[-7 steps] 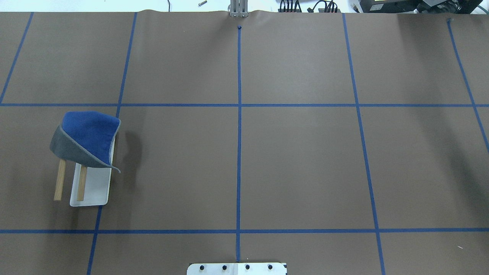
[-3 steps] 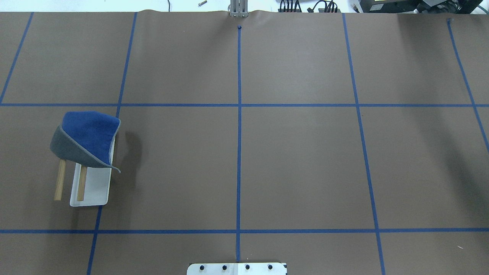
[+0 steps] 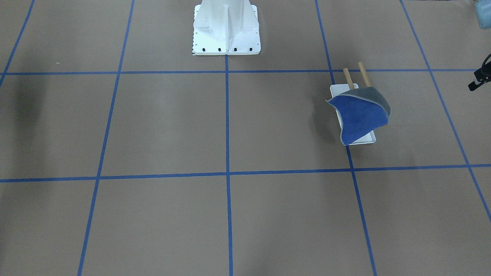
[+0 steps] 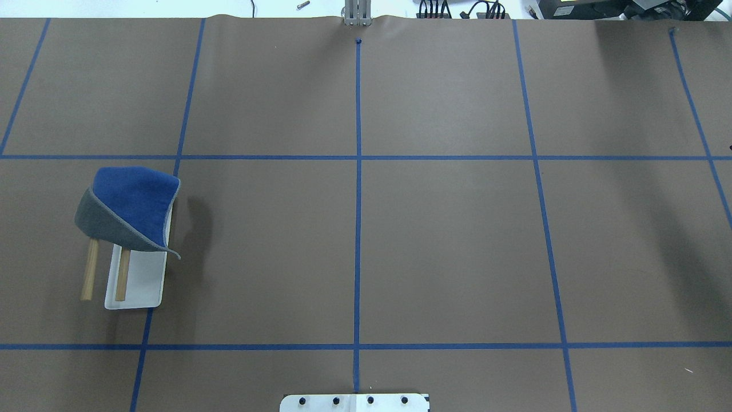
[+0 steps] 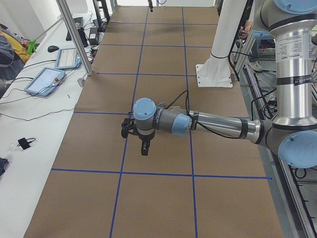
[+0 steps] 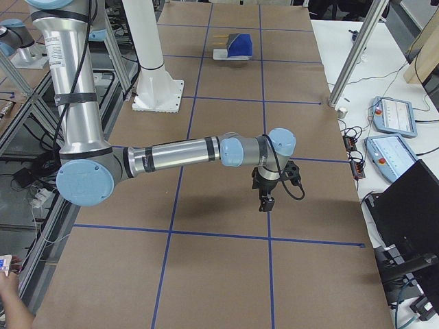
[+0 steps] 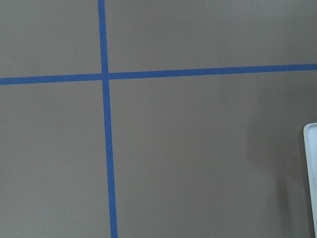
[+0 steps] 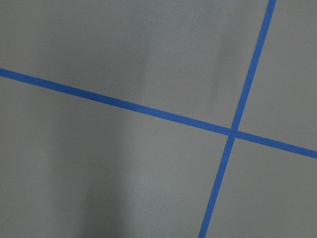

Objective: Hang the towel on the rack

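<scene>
The blue towel (image 4: 132,201) is draped over the far ends of the rack's (image 4: 139,280) two wooden bars, with a grey corner folded up on its left. It also shows in the front view (image 3: 358,118) and, far off, in the right view (image 6: 240,44). The rack's white base (image 3: 339,90) lies under it, and the bar ends stick out bare. My left gripper (image 5: 144,147) hangs over bare table, apart from the rack. My right gripper (image 6: 265,201) hangs over the table's other end. Both show only in side views, and both are open.
The large white pedestal (image 3: 226,28) stands bolted at the robot's side of the table. Blue tape lines (image 4: 358,229) divide the brown table cover into squares. The left wrist view shows a white base edge (image 7: 311,168) at its right border.
</scene>
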You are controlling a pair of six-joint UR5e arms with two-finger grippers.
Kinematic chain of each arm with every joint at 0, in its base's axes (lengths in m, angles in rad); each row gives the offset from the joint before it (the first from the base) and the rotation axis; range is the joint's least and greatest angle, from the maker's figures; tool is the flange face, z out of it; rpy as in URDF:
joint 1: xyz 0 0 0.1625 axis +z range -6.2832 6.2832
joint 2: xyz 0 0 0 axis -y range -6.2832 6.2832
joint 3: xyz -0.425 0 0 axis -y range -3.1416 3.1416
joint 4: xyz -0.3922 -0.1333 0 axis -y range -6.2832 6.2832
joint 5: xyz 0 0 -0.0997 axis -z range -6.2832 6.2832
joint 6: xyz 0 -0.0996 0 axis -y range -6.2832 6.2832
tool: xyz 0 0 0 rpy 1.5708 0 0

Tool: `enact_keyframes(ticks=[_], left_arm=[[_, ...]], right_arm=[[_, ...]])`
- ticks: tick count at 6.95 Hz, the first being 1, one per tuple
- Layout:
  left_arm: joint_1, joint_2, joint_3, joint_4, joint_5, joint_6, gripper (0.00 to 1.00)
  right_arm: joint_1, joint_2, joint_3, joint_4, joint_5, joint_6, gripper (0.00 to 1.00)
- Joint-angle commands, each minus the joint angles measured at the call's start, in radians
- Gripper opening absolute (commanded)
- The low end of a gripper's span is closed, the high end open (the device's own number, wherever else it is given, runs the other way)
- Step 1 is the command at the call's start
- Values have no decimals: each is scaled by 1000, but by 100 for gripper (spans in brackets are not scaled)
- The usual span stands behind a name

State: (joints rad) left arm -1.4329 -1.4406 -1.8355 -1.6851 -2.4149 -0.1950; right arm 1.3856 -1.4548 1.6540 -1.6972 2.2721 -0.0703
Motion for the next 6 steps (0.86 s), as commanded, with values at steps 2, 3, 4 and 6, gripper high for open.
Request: enact_keyframes(ticks=[2, 3, 4, 6], left_arm=[[0, -7, -1, -79, 8, 2, 98], [0, -9, -5, -79, 8, 2, 98], [-1, -8, -16, -82, 7, -7, 98], [-3, 6, -50, -87, -1, -7, 98]], right_arm=[[-14, 5, 27, -1, -8, 4, 100], [-17, 5, 23, -1, -11, 9, 100], [-16, 4, 23, -1, -8, 7, 100], [-16, 5, 29, 1, 3, 15, 100]])
